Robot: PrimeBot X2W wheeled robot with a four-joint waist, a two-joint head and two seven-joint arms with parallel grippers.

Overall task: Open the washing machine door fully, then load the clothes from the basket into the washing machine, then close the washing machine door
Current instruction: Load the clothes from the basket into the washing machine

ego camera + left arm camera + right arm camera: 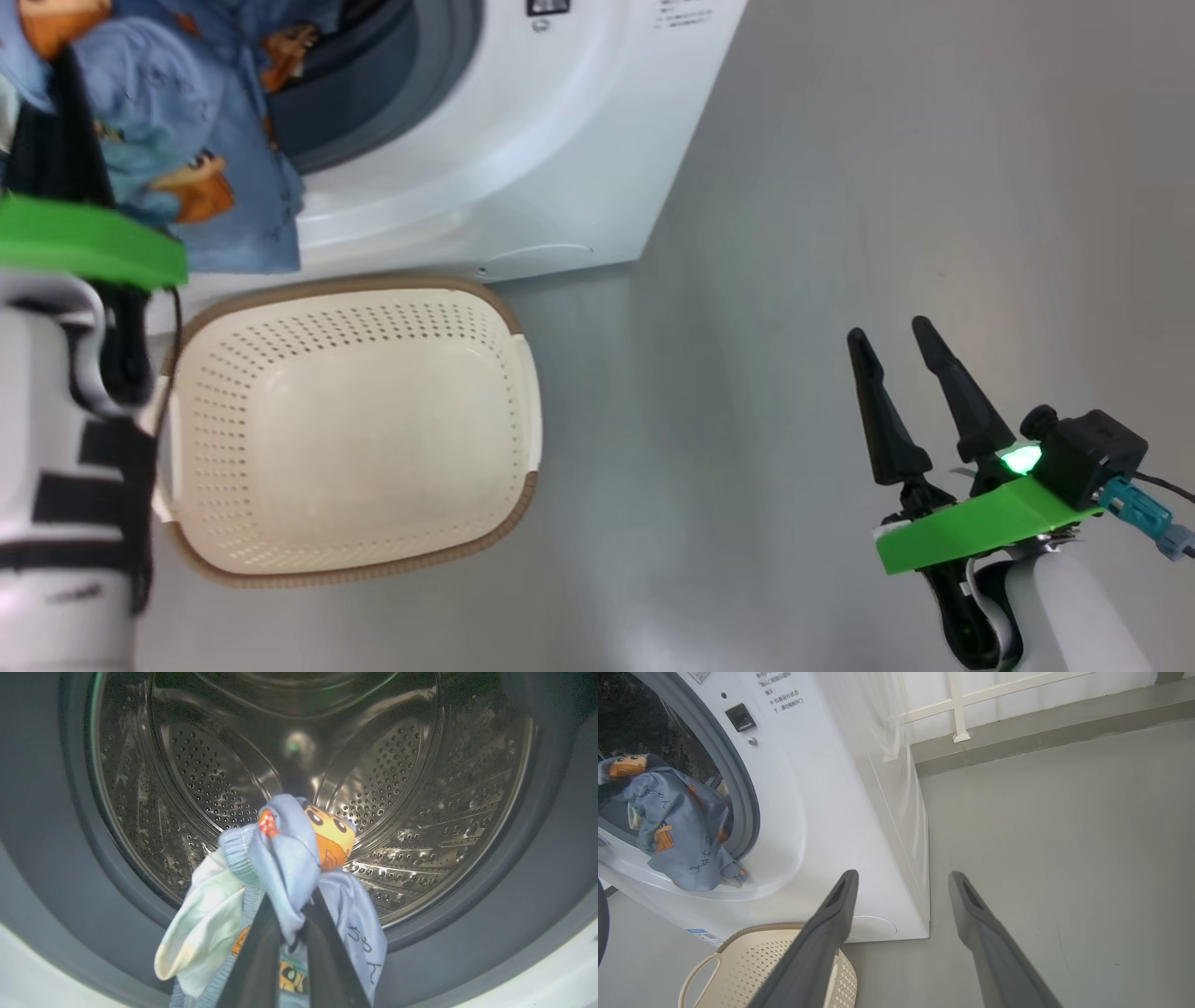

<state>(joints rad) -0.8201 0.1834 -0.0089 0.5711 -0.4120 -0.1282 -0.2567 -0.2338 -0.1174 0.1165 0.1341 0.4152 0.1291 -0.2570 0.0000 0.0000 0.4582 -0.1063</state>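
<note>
Clothes (285,858) are right at the mouth of the washing machine (523,140): one bunched-up blue bundle with orange cartoon prints and a cream bit on one side. The left gripper (293,905) has it, with both dark fingers squeezed together on the fabric. In the left wrist view the top of the bundle sits in front of the machine's steel drum (420,788). The right wrist view shows the rest draped down over the lower part of the machine's grey gasket (747,812) and onto its white front. The basket (355,282) is on the floor (840,187) just in front of the machine, below the opening and pretty much up against the front panel. The right gripper (889,329) is off past the machine's right corner, well apart from it, hanging over the grey floor with its jaws wide apart and nothing between them.
</note>
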